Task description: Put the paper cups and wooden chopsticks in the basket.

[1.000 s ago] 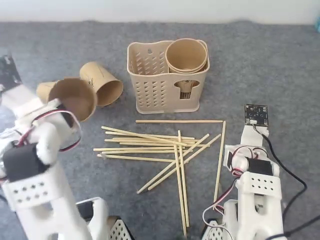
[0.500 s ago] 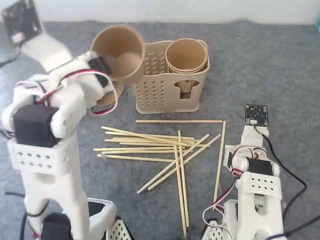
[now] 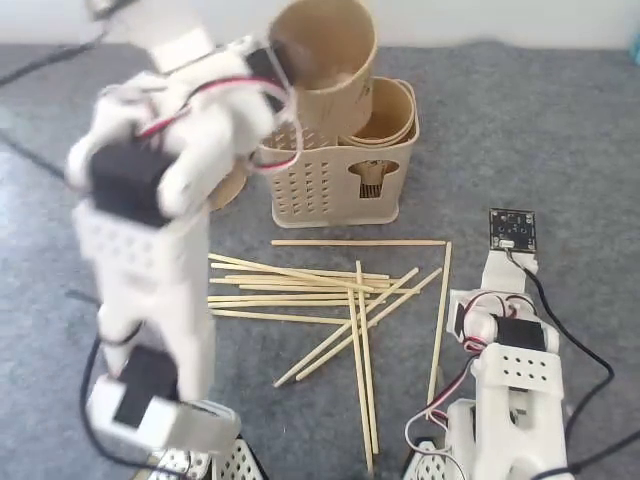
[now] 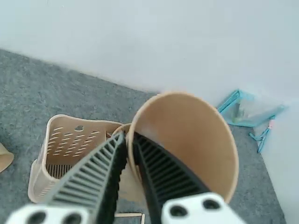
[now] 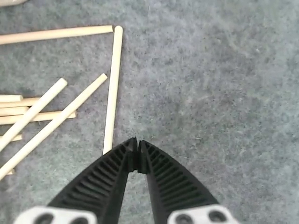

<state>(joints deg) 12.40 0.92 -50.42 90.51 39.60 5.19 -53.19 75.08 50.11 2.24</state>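
We found the left gripper clamped on the rim of a paper cup, held over the basket. The right gripper was closed and empty, just beside the chopsticks on the tabletop.

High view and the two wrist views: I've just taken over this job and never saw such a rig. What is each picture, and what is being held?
A left arm and a right arm, both white robots, stand at a grey table. The high view looks down from a fixed camera; each wrist view rides on one arm, looking along its black gripper. The left gripper pinches the rim of a paper cup, held above the beige basket, which already holds stacked cups. Wooden chopsticks lie scattered on the table in front of the basket. The right gripper is shut on nothing, low over the table near the chopsticks.
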